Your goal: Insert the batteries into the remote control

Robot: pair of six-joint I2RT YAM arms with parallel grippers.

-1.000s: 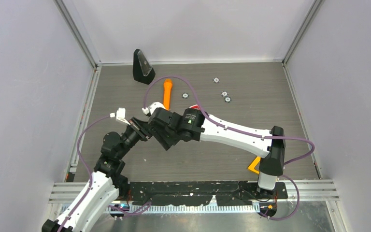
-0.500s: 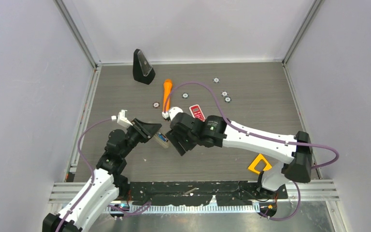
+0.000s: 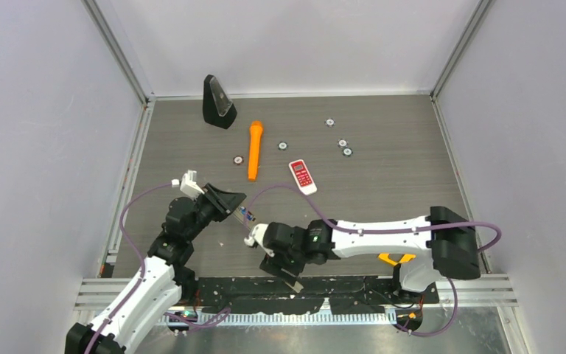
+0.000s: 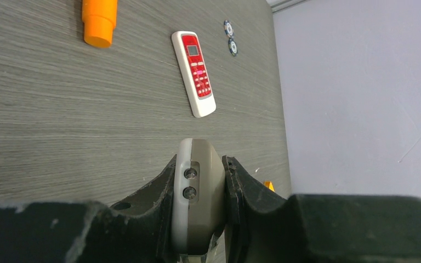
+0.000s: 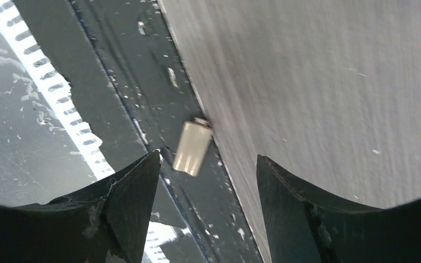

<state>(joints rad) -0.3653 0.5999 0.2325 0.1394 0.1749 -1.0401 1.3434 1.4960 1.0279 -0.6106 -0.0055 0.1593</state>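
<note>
Now, grey remote control (image 4: pixel 198 211) tight inside left gripper (image 4: pixel 200 164); right gripper (image 5: pixel 208 159) wide, nearby.

table (image 3: pixel 383 192): grey wood | on it: orange cylinder (image 3: pixel 254 150), red remote (image 3: pixel 302 176), discs (image 3: pixel 343 143), black wedge (image 3: pixel 217 103)

Left pincer (image 4: pixel 200 164) tight around a grey remote (image 4: pixel 197 211), red remote (image 4: pixel 194 72) on the table (image 4: pixel 60 120) beyond.
</note>
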